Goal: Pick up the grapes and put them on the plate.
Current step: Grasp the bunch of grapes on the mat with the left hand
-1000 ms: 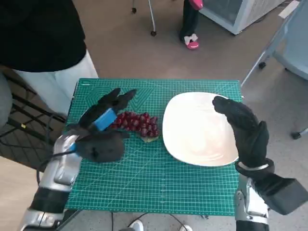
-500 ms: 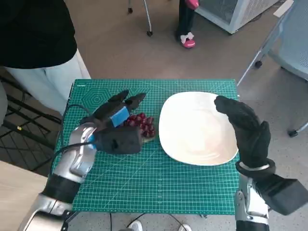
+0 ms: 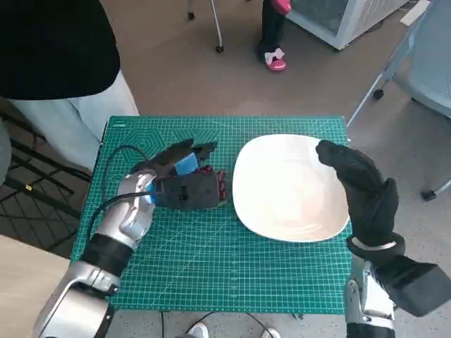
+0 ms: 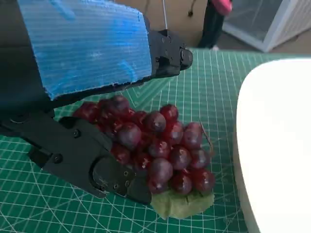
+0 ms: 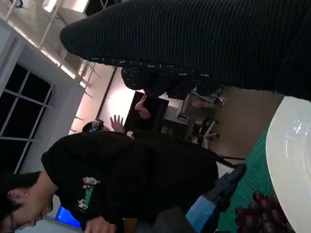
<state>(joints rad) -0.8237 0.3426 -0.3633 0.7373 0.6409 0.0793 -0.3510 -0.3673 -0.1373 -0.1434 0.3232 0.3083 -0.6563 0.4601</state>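
Observation:
A bunch of dark red grapes [image 3: 219, 185] with a green leaf lies on the green cutting mat [image 3: 232, 267], just left of the white plate [image 3: 289, 190]. My left hand [image 3: 180, 184] lies over the bunch and hides most of it in the head view. In the left wrist view the grapes [image 4: 160, 150] sit between the thumb, which touches them, and the straight fingers [image 4: 167, 51] above, with mat showing in the gap. My right hand [image 3: 359, 186] hovers over the plate's right rim, fingers extended, holding nothing. The right wrist view shows the glove [image 5: 194, 39], the plate's rim [image 5: 291, 155] and the grapes [image 5: 265, 213].
A person in a black top and white trousers [image 3: 56, 63] stands at the table's far left corner and also shows in the right wrist view [image 5: 121, 170]. Beyond the table are a pink shoe [image 3: 276, 60] and chair legs [image 3: 380, 77]. The plate [image 4: 277, 136] lies close beside the bunch.
My left hand has moved right and come down over the grapes, now covering most of the bunch. The right hand has stayed over the plate's rim. The camera shifted slightly.

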